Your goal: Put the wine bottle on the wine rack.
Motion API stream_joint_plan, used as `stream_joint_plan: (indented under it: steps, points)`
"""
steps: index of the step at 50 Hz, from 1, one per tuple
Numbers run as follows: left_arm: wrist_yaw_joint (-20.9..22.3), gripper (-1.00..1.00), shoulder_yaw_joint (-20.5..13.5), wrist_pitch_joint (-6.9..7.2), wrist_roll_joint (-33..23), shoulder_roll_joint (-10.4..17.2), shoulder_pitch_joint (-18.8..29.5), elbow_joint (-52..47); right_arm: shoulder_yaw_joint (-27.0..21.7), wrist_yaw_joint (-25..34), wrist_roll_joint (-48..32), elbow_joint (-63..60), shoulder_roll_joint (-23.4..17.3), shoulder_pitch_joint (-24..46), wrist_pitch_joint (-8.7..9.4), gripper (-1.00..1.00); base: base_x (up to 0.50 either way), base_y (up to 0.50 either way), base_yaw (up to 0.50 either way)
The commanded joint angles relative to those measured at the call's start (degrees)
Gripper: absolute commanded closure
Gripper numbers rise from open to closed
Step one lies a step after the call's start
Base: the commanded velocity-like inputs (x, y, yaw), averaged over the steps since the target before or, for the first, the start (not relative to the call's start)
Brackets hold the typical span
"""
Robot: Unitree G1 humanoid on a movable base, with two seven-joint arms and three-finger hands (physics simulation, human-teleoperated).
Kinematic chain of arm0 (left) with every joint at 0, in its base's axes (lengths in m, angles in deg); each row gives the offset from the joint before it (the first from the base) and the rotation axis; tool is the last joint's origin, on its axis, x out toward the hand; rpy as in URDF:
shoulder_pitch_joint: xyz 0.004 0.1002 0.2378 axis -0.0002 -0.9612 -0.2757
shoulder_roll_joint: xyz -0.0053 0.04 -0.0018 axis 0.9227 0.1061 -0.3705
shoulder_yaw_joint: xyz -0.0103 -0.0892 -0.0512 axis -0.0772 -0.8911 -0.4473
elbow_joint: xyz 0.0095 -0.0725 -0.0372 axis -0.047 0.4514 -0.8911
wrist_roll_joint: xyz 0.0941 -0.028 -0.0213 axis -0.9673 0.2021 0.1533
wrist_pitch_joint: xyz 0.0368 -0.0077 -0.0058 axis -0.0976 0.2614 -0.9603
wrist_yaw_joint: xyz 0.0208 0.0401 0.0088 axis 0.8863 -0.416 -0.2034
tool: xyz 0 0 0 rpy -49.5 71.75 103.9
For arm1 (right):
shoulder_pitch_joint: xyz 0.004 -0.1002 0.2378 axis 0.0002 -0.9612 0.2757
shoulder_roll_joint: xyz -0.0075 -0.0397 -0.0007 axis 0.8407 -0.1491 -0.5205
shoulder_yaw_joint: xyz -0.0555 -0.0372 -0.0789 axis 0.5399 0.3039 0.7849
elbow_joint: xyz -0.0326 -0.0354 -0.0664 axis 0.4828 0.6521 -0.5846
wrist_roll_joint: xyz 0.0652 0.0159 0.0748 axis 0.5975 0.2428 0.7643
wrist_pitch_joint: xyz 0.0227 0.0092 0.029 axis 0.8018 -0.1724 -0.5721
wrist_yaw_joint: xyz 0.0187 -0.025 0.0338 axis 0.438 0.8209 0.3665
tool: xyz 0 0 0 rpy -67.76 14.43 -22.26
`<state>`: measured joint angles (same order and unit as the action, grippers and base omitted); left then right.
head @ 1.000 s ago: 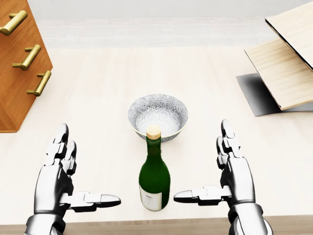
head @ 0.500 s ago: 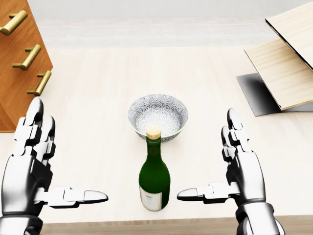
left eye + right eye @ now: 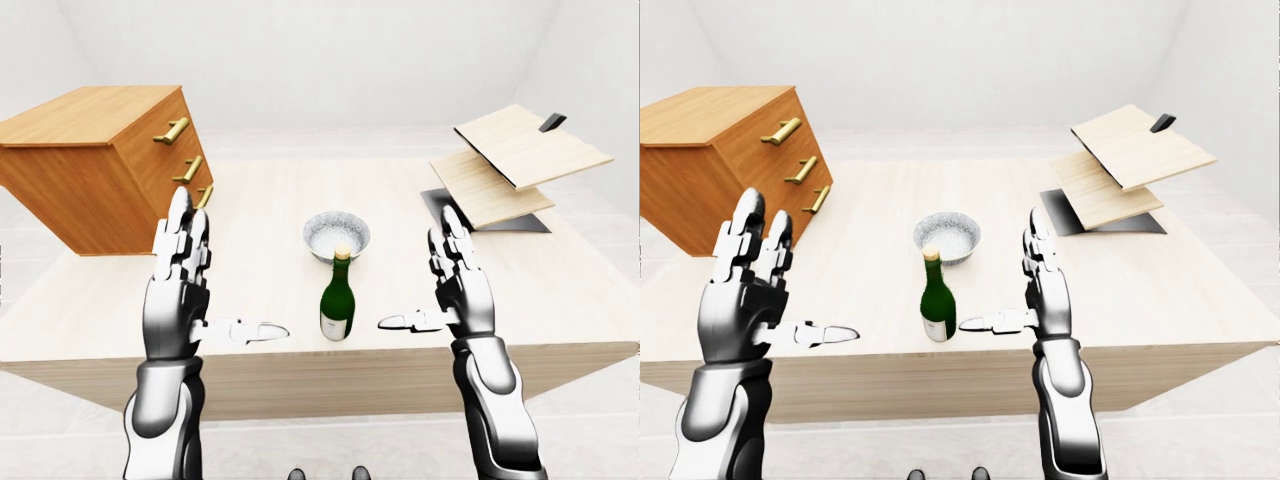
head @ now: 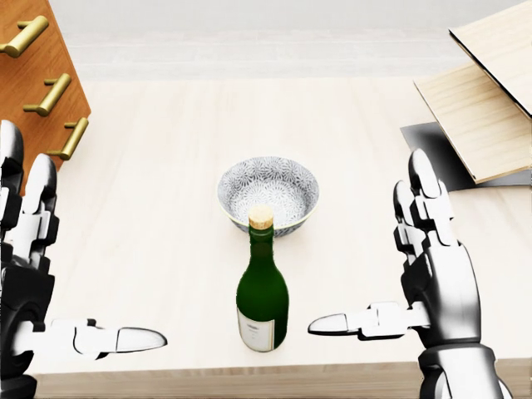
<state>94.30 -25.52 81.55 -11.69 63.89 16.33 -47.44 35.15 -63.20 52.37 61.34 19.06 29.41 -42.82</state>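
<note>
You held both hands open and empty over the near edge of the table (image 4: 150, 166), palms turned inward, with the wine bottle (image 4: 263, 291) standing upright between them and touched by neither. Your right hand (image 4: 436, 278) had its fingers raised and its thumb stretched toward the bottle's label, the tip close to the glass but apart from it. Your left hand (image 4: 29, 274) mirrored the pose, thumb levelled at the bottle, though it stood farther out from the bottle than the right did. The spread looked like a bracket set for a two-sided approach, since a tall, narrow bottle so near the table's edge would tip easily under a push from one side.

Beyond your fingertips, just past the bottle's cork, sat the patterned bowl (image 4: 268, 193), close enough that a reach carried too far would meet its rim. Well out past your right hand, up and to the right in the head view, stood the wine rack (image 3: 515, 160) of slanted pale boards on a dark base, the bottle's destination and not yet approached. Beyond your left hand sat the wooden chest of drawers (image 3: 100, 165) with brass handles, clear of the work.

Judged from this, the grasp had not yet begun; the next move called for closing the gap evenly and gripping low on the body, where the bottle is widest.
</note>
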Motion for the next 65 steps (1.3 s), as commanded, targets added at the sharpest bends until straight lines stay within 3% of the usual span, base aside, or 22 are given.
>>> stream_joint_plan:
  steps: [1,17,49,65]
  points:
    - [0.5,-1.0,-0.9,0.0,0.3,-0.4,-0.5,-5.0,0.6,0.6,-0.6,-0.7,0.1,-0.4,0.0,-1.0,-0.34,0.0,0.0]
    - [-0.4,-1.0,-0.7,0.0,0.4,-0.8,-0.1,-4.8,1.1,1.6,-0.4,1.6,0.2,-0.3,0.0,-1.0,-0.43,0.04,0.0]
    - [0.0,-1.0,1.7,0.0,-0.5,-1.1,-3.1,-1.9,1.4,3.1,0.1,6.5,0.1,-0.6,0.0,-1.0,-0.04,-0.44,0.0]
    - [0.2,-1.0,2.4,0.0,-0.9,-1.0,-2.8,-3.1,2.3,5.2,0.6,7.4,0.2,-1.2,0.0,-1.0,0.0,0.0,0.48]
